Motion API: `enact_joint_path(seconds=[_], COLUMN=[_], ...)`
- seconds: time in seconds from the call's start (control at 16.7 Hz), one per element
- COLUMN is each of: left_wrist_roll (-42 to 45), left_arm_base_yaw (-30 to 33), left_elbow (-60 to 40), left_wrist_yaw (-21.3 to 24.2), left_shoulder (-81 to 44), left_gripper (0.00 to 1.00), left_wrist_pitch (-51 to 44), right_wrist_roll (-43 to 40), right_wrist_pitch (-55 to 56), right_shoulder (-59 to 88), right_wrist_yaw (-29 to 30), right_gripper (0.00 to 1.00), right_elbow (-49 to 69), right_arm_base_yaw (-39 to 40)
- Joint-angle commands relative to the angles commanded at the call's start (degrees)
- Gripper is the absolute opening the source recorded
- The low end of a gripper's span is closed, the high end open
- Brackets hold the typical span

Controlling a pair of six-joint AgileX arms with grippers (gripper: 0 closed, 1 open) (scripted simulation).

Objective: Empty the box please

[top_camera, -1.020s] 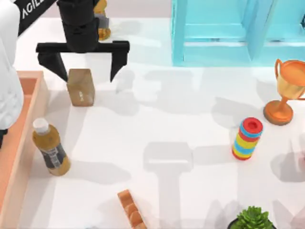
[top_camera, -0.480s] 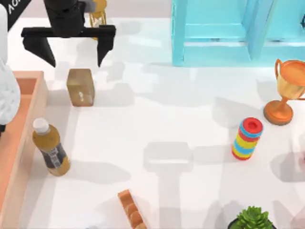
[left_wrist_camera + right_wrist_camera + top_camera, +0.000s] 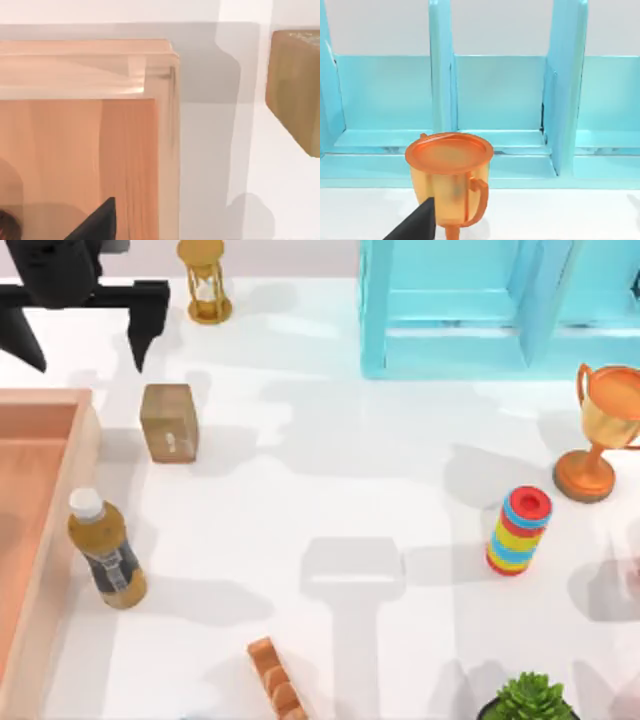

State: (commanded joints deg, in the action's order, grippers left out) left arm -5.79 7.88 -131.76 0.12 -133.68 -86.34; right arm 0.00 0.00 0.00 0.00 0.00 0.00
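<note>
The box (image 3: 40, 540) is the biggest thing here, a salmon-orange open bin at the bench's (image 3: 330, 500) left edge; its walls look thick and rigid, so I judge it too heavy and wide to lift or tip, and emptying it means picking out what lies inside. The left wrist view shows bare floor at its corner (image 3: 85, 150), with a dark rounded shape at the frame's edge that may be something left inside, though I cannot tell. Just right of the box stands a brown bottle (image 3: 105, 550), likely light, smooth and slippery, best gripped across the body below the white cap. Beyond the box's far right corner sits a small tan block (image 3: 169, 421), stiff and easy to pinch on its flat sides. The left tool (image 3: 82, 315) hangs past the box's far wall, fingers spread wide and empty.
</note>
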Motion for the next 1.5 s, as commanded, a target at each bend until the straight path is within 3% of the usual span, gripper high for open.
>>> enact_joint_path(seconds=[0.36,0.6,1.02,1.5], left_wrist_roll=[11.72,16.71,17.00,17.31], left_arm_base_yaw=[-12.06,-17.28,-17.51,-17.86], left_elbow=[25.21,33.32,34.53,48.28], left_wrist_yaw=[-0.12,-0.27,-0.29,-0.26], left_shoulder=[16.43,23.45,23.70,21.32], left_gripper=[1.00,1.00,1.00,1.00], left_wrist_pitch=[5.52,7.98,8.95,25.33], right_wrist_roll=[0.00,0.00,0.00,0.00], right_wrist_pitch=[0.00,0.00,0.00,0.00], right_shoulder=[0.00,0.00,0.00,0.00], right_wrist_yaw=[0.00,0.00,0.00,0.00], right_gripper=[1.00,1.00,1.00,1.00], right_elbow=[0.00,0.00,0.00,0.00], right_arm_base_yaw=[0.00,0.00,0.00,0.00])
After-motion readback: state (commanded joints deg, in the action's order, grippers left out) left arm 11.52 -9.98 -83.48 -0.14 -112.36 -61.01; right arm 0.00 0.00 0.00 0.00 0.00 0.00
